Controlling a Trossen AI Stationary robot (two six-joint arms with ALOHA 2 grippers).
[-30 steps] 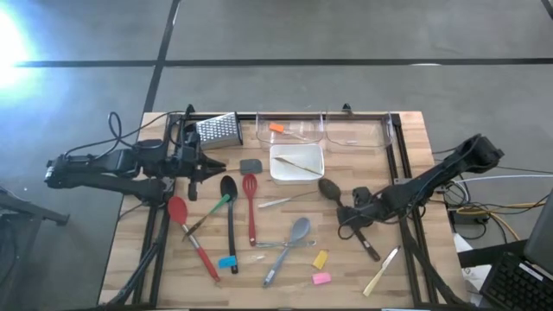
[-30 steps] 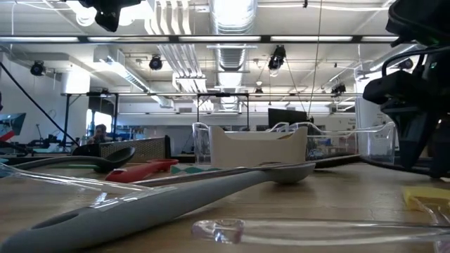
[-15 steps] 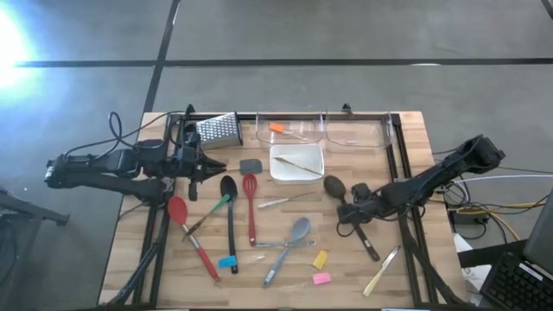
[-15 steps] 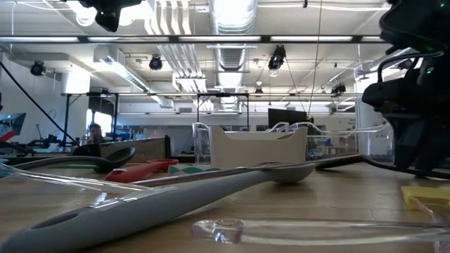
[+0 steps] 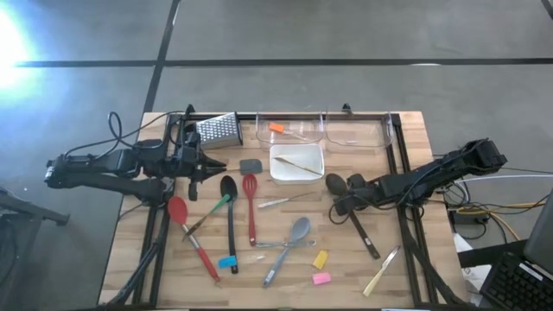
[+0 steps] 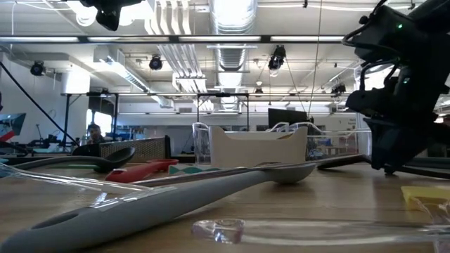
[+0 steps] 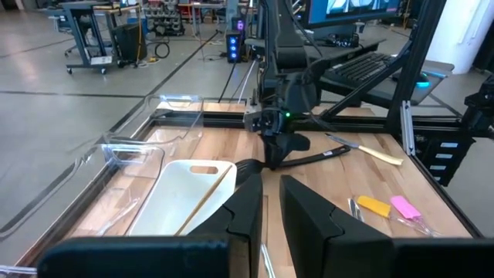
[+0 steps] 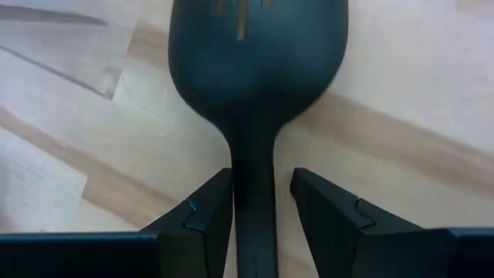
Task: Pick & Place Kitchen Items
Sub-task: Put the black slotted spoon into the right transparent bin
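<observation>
Beside the tray (image 5: 296,174), the right gripper (image 8: 261,202) brackets the slotted spoon (image 8: 258,58) neck with fingers slightly spread, so a loose pinch could let it swivel.

Open lab hall: ceiling ducts (image 6: 225,28), workbenches (image 7: 93,11).

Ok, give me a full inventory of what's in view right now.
box grater: 1, steel, back left
clear bins: 2, back edge; left one holds orange piece
white tray: 1, by the bins, wooden stick inside
red spatulas: 2, centre-left
black spoon: 1, between them
grey spoon: 1, centre
slotted spoon: 1, black, right of tray
small pieces: blue, yellow, pink, front
left end effector: beside grater
right end effector: open, straddling slotted spoon's neck
</observation>
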